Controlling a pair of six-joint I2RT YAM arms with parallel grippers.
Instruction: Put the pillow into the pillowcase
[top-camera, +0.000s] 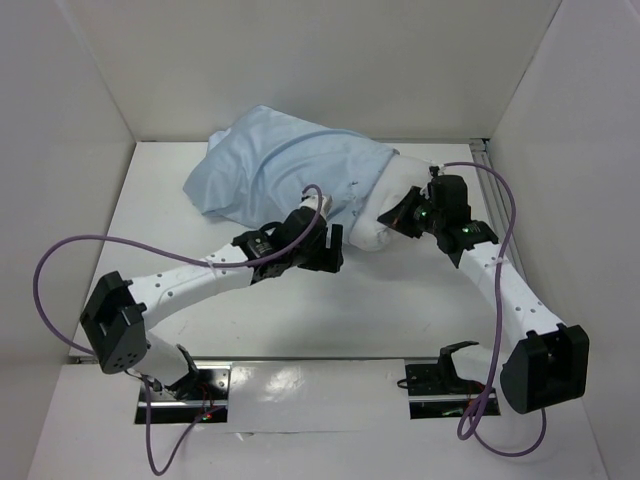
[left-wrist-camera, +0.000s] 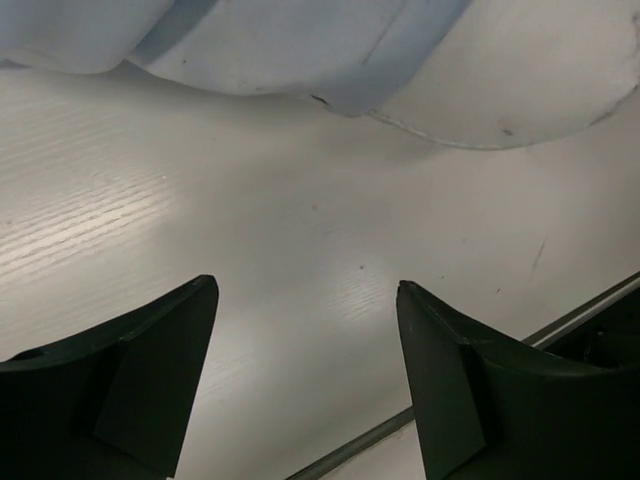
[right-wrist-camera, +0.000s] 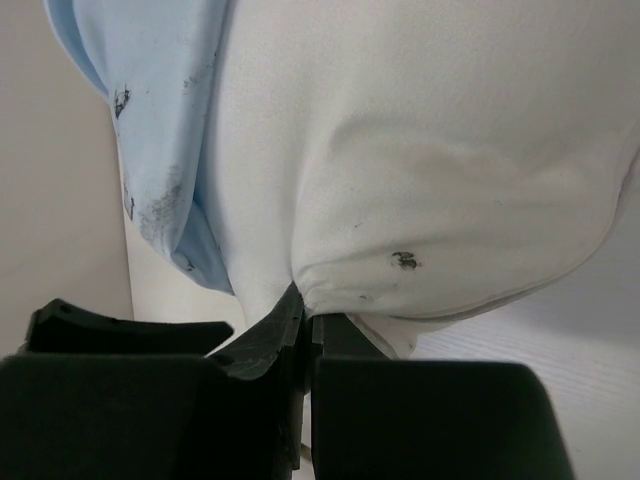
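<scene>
Pillow mostly in the case, right arm pinching the end that sticks out

The pillow (top-camera: 383, 203) sits toward the back of the table (top-camera: 350, 305). Most of it is covered by the light blue pillowcase (top-camera: 290, 165), with only its right end poking out bare. The right gripper (right-wrist-camera: 305, 310) is clamped tight on the lower edge of that white end. The left gripper (left-wrist-camera: 305, 290) has its jaws spread wide with nothing between them, hanging over bare tabletop just in front of the pillowcase's near edge.
</scene>
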